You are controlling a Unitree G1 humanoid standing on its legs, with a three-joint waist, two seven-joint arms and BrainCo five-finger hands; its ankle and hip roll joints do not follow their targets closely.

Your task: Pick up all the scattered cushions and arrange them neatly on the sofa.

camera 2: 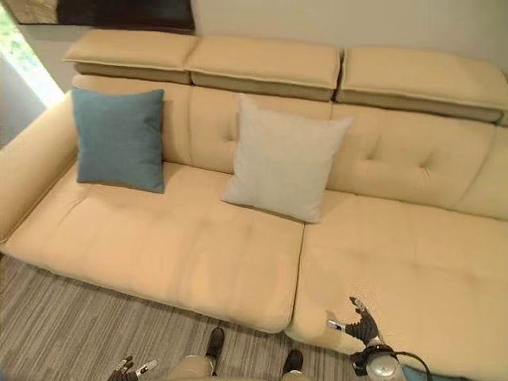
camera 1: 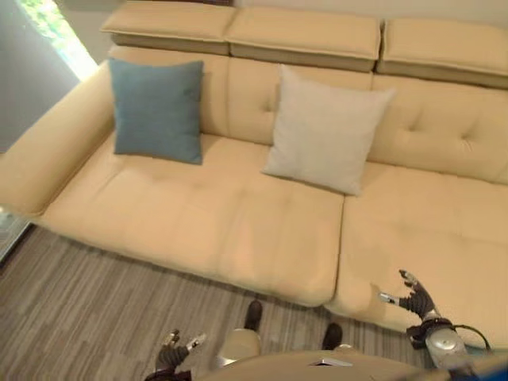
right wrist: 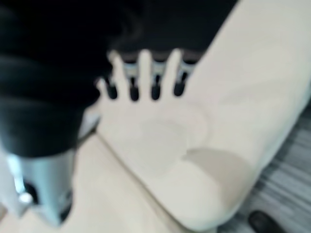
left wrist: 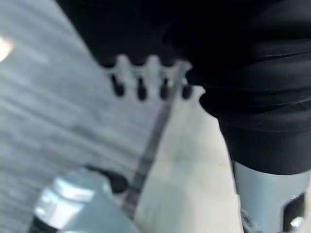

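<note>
A teal cushion leans upright against the backrest at the left end of the cream sofa. A light grey cushion leans against the backrest near the middle, tilted a little. My right hand hovers over the front edge of the right seat with relaxed fingers and holds nothing. My left hand hangs low over the floor in front of the sofa, fingers straight, holding nothing. In the right wrist view the fingers reach out over the cream seat.
The sofa has three raised headrests and a wide left armrest. Grey striped carpet lies in front of it. A bright window is at the far left.
</note>
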